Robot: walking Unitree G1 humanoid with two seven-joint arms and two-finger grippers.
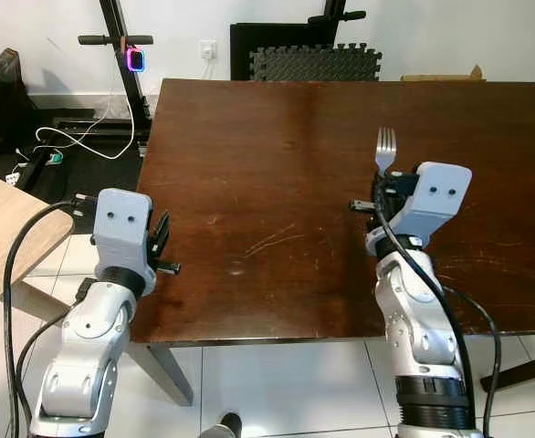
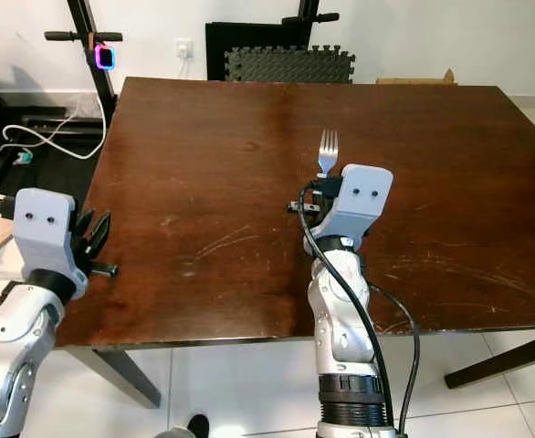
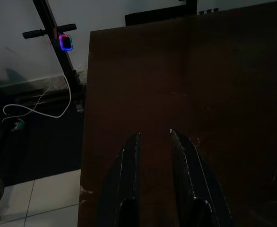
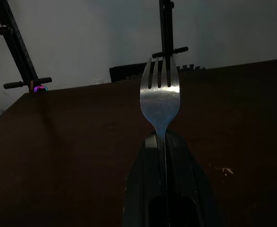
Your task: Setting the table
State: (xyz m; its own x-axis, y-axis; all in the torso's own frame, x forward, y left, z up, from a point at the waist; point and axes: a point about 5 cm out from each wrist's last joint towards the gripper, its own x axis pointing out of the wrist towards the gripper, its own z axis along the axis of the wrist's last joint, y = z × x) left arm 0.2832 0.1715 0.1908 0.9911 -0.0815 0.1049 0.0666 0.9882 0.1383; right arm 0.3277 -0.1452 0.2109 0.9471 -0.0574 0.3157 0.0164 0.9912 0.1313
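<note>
Head views: the right gripper (image 1: 383, 185), raised over the near right part of the dark wooden table (image 1: 277, 164), clamps the handle of a silver fork (image 1: 385, 150) whose tines point away from the robot, while the left gripper (image 1: 161, 239) hovers at the table's near left edge. Left wrist view: the two black fingers (image 3: 127, 165) stand slightly parted over the table's edge, with nothing between them. Right wrist view: the fingers (image 4: 145, 170) are closed tight on the fork's neck, its head projecting beyond the fingertips above the tabletop.
</note>
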